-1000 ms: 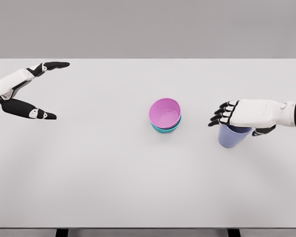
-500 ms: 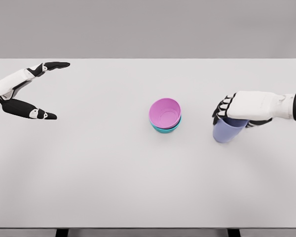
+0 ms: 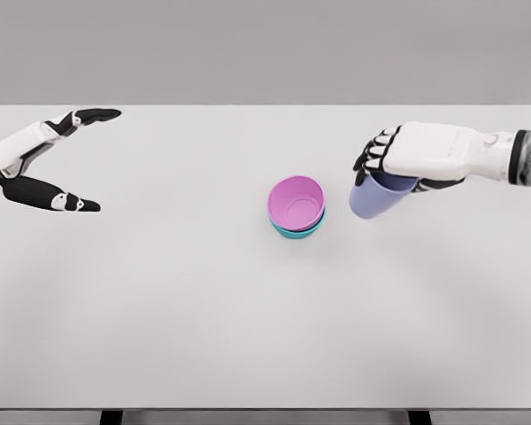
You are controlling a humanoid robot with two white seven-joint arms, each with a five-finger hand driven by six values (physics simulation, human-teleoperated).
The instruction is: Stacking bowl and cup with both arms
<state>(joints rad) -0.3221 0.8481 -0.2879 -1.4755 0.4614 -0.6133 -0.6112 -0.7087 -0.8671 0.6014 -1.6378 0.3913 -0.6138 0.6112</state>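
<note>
A pink bowl (image 3: 296,204) sits nested in a teal bowl (image 3: 296,231) near the middle of the white table (image 3: 203,310). My right hand (image 3: 380,168) is shut on a lavender cup (image 3: 373,199), gripping it from above by the rim. The cup hangs tilted above the table, just right of the bowls and apart from them. My left hand (image 3: 75,159) rests at the far left with its fingers spread wide, holding nothing.
The table's far edge runs behind both hands. Two dark table legs (image 3: 111,416) show under the near edge.
My right hand has lifted the lavender cup off the table and carried it up and to the left, toward the bowls. The left hand has barely moved.
</note>
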